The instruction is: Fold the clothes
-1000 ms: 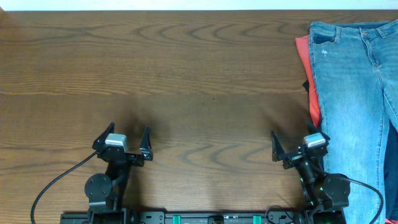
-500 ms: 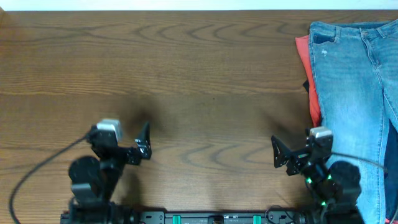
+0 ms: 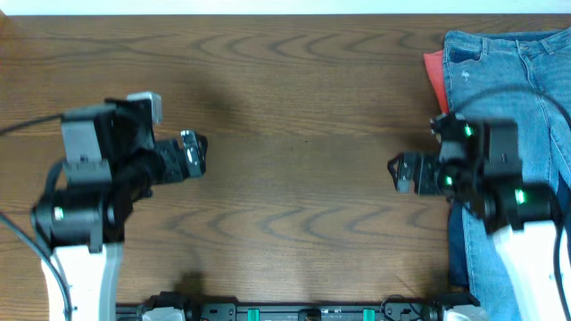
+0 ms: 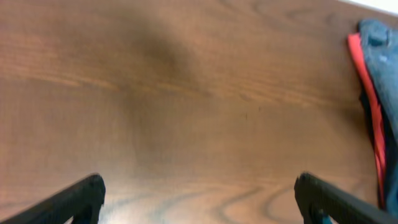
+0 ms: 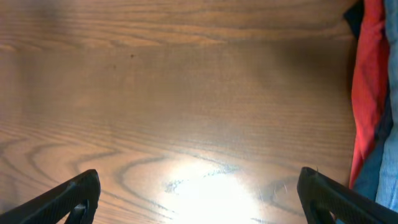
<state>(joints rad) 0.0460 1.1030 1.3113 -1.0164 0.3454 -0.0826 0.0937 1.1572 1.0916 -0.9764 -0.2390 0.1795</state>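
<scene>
Light-blue denim jeans lie at the table's right edge, on top of a coral-red T-shirt and a dark navy garment whose edges stick out on the left. The pile's edge shows in the right wrist view and in the left wrist view. My left gripper is open and empty above bare table on the left. My right gripper is open and empty just left of the pile, its arm over the jeans.
The brown wooden table spans the view. The arm bases and a black rail sit along the front edge. A bright light reflection lies on the wood in the right wrist view.
Both arms have risen from near the front edge and moved toward the table's middle. Both grippers stay open and empty.
</scene>
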